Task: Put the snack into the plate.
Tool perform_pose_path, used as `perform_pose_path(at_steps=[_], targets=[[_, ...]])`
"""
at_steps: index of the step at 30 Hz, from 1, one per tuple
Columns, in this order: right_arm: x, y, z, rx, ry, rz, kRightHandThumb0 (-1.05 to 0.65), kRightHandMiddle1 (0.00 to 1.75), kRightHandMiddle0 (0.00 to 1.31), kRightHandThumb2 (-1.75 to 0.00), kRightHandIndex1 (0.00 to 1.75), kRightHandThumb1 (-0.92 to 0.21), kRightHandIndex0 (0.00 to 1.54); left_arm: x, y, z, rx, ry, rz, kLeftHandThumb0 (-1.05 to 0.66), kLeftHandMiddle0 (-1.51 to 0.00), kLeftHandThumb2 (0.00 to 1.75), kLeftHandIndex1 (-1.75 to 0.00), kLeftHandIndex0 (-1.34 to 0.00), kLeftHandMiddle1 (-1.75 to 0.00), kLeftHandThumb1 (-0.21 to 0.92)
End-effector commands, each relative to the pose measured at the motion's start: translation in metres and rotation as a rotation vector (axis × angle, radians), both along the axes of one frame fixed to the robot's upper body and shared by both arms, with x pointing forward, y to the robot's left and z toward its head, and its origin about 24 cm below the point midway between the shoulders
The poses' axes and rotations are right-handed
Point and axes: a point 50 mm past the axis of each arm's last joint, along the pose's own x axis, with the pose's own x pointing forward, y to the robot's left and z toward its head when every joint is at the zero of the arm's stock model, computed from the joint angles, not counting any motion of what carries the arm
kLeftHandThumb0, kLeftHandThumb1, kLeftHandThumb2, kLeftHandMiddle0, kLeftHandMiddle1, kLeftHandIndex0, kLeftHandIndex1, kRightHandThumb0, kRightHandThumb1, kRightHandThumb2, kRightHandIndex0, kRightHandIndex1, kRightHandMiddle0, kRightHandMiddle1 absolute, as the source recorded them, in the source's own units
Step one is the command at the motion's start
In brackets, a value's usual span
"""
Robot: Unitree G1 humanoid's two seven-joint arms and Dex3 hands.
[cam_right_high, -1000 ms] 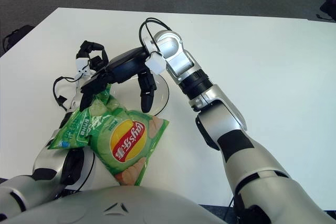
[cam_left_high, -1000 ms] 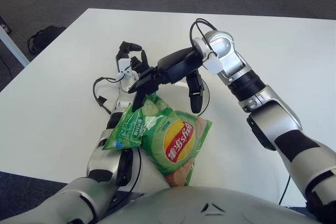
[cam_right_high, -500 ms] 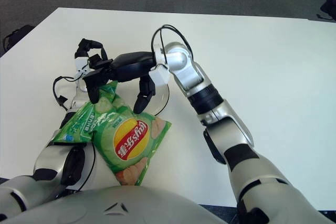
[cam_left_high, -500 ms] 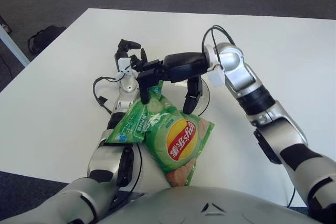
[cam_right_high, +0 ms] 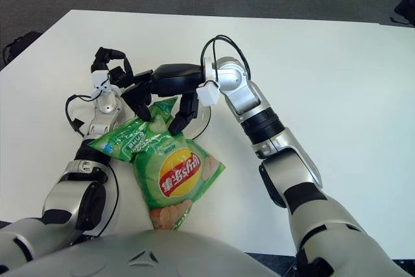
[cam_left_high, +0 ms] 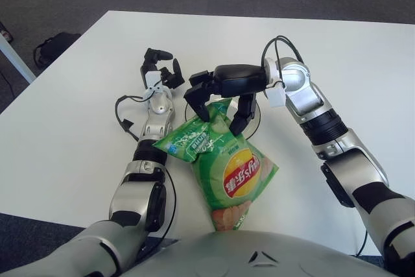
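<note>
Closing on the top edge of the green snack bag (cam_left_high: 230,160) at frame centre, my right robot hand (cam_left_high: 217,92) is taking hold of it while the bag's lower part still rests on the table, so the bag can be carried to the glass plate (cam_left_high: 254,109) just behind it. My left robot hand (cam_left_high: 159,69) shows idle at upper left of the bag, fingers curled on nothing. Both eyes show nearly the same scene; the right eye bares a little more plate rim beside my fingers.
</note>
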Motion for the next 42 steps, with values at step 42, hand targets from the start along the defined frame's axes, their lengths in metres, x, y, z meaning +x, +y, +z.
perform_pose_path(at_steps=[42], targets=[[0.016, -0.05, 0.044, -0.048, 0.081, -0.081, 0.0, 1.75, 0.72, -1.54, 1.38, -0.01, 0.9, -0.011, 0.014, -0.007, -0.07, 0.021, -0.037, -0.43, -1.19, 1.12, -1.75, -0.49, -1.75, 0.48]])
